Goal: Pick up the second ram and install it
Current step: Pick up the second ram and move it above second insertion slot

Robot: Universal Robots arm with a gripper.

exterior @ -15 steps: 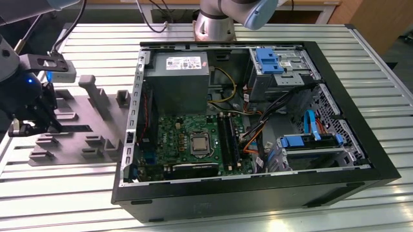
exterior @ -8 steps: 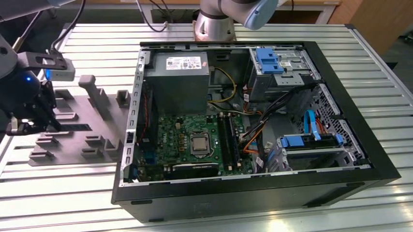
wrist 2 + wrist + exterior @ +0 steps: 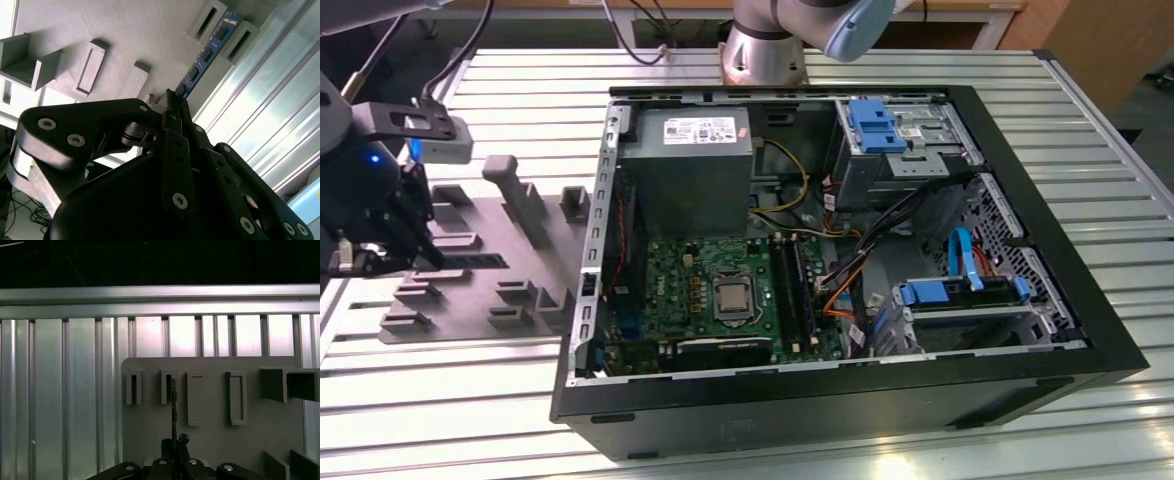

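The second ram (image 3: 207, 50) is a slim blue board with black chips, held on edge above the grey holder plate (image 3: 125, 35). My gripper (image 3: 172, 102) is shut on its near end. In the first wrist view the ram (image 3: 172, 405) appears edge-on as a thin dark line running from the gripper (image 3: 175, 441) to a slot block on the holder plate (image 3: 215, 440). In the exterior view the gripper (image 3: 398, 258) hangs over the holder plate (image 3: 494, 290), far to the exterior view's left of the green motherboard (image 3: 707, 275) and its long black slots (image 3: 790, 285).
The open computer case (image 3: 841, 400) lies on a ribbed metal table (image 3: 480, 390), with a power supply (image 3: 687, 150), blue drive cages (image 3: 881, 125) and loose cables (image 3: 854, 270) inside. Upright grey blocks (image 3: 520, 195) stand on the holder plate. The arm's base (image 3: 767, 45) is at the back.
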